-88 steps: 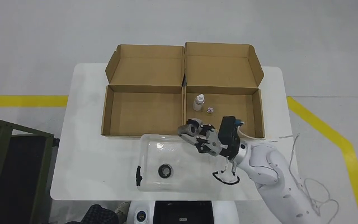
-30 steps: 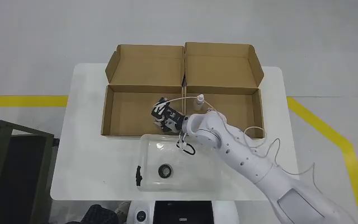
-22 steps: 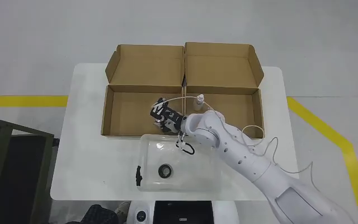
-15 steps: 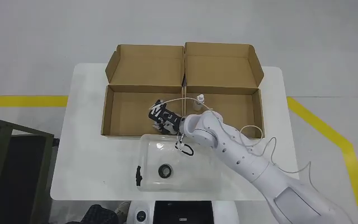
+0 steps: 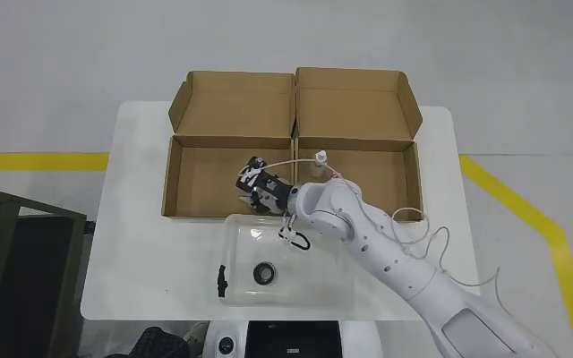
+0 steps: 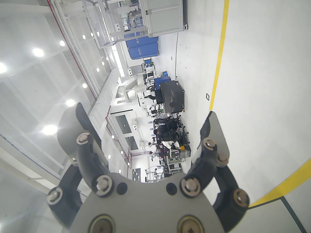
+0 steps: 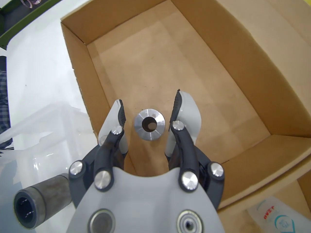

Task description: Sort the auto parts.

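Metal bushing (image 7: 150,124) lies flat on the floor of the cardboard box (image 7: 206,56), close to the wall nearest the clear bin (image 5: 235,259), untouched between the wide-spread jaws of the right gripper (image 7: 148,99) hovering above, which reads as a sorting drop-off.

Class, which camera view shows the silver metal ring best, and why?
The right wrist view: the silver ring is inside the cardboard box, seen face-on between the fingers of the open right gripper. In the top view the gripper covers that spot. The left wrist view points away from the table.
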You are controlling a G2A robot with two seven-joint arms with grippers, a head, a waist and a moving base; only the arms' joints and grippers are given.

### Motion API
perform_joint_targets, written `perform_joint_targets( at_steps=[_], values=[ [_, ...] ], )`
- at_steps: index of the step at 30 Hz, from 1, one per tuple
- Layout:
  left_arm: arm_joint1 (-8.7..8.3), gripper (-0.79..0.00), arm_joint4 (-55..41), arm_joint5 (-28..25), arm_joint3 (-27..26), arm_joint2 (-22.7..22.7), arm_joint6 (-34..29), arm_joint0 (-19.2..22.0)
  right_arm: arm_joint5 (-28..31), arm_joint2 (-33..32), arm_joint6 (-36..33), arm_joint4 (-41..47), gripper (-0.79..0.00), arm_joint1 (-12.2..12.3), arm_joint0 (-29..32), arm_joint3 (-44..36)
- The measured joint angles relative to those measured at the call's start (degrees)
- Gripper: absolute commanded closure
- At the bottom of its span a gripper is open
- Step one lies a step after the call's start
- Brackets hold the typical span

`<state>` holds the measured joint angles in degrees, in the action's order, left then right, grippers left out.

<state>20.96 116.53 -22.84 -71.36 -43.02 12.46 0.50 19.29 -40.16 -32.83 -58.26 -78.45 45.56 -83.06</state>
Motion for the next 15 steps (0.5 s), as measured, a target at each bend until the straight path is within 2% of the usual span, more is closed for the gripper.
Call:
perform_joint_targets(
  at_steps=[10, 15],
  values=[
    [0.0, -0.785, 0.0, 0.0, 0.0, 0.0, 0.0, 0.0, 5.09, -5.78, -0.4, -5.22, -0.376, 3.03, 9.55, -16.2],
    [0.0, -0.785, 0.0, 0.0, 0.0, 0.0, 0.0, 0.0, 8.7, -7.77, -0.19, -6.04, -0.376, 4.25, 14.33, -21.27]
  ],
)
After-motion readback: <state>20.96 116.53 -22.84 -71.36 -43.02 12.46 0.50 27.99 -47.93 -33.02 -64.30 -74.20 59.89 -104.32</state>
